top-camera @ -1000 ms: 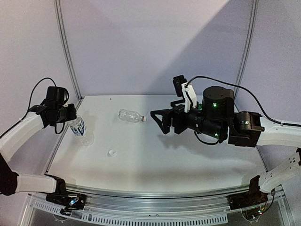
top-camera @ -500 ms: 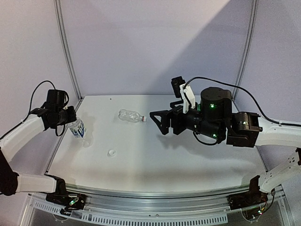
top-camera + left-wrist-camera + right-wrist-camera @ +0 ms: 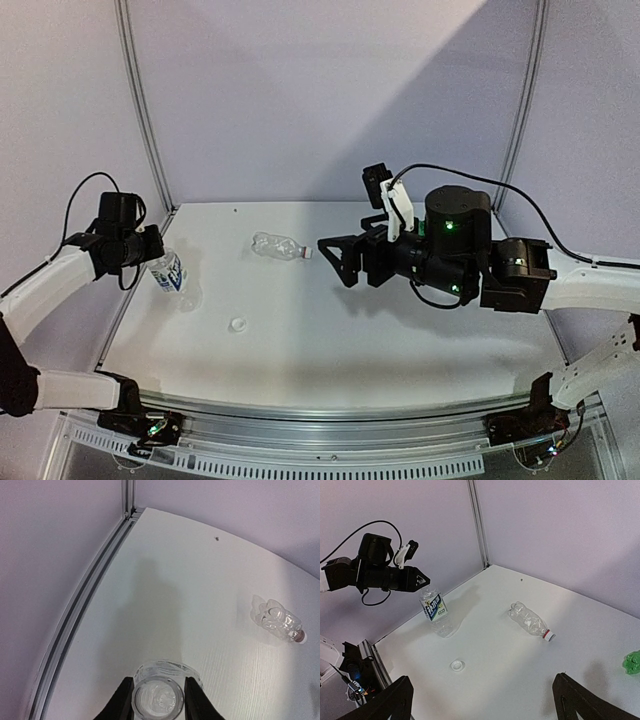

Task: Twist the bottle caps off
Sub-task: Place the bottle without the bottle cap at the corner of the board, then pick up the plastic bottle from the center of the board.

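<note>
The left gripper (image 3: 159, 694) pinches the top of the labelled bottle (image 3: 168, 275), which leans. A white cap (image 3: 238, 324) lies loose near that bottle. The right gripper (image 3: 335, 262), well away from it, gapes open and empty.

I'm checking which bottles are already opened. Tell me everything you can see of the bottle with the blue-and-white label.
The labelled bottle is small, clear plastic, with a blue-and-white label round its upper body and a bare lower part. It leans, base apparently on the white table near its left edge. The left gripper is shut on its neck, a finger on either side. The left wrist view looks straight down into its open mouth: no cap on it.
</note>
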Robot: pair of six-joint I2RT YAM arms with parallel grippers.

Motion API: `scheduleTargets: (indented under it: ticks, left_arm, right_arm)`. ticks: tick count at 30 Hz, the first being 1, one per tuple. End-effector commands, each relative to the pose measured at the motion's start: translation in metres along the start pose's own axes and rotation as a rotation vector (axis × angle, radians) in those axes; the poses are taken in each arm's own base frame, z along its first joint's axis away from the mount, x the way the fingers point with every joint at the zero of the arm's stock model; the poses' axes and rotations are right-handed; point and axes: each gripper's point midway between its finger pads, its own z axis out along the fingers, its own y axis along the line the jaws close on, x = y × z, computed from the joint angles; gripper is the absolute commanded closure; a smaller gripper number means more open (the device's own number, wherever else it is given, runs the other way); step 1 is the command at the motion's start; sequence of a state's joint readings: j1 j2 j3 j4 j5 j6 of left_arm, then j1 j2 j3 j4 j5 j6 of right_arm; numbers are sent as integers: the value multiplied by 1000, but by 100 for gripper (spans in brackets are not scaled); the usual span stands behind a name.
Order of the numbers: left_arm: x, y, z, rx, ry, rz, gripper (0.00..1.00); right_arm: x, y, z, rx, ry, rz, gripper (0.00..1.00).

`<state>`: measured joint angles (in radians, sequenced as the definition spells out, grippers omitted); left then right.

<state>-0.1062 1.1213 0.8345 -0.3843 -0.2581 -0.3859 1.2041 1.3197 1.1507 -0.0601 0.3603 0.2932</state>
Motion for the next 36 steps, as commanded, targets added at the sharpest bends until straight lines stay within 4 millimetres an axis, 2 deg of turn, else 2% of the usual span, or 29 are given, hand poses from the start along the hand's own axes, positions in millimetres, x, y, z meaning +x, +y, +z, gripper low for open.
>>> scheduleTargets:
  ticks: [1, 8, 12, 24, 30, 36]
  left_arm:
    - [5, -5, -10, 62, 17, -4, 68]
    - [6, -8, -22, 98, 17, -10, 62]
    - [2, -11, -28, 120, 8, -3, 54]
    - [-22, -21, -49, 169, -31, -1, 38]
    - [-37, -25, -63, 190, -53, -1, 26]
    - [-55, -32, -83, 230, -81, 12, 18]
  right_arm:
    - [6, 0, 4, 12, 4, -7, 1]
    - [6, 3, 10, 2, 4, -7, 1]
    - [6, 5, 13, -2, 4, -12, 1]
    - [5, 4, 17, 4, 2, -29, 1]
    - [3, -2, 19, 14, -2, -27, 1]
    - [2, -14, 25, 32, 8, -8, 1]
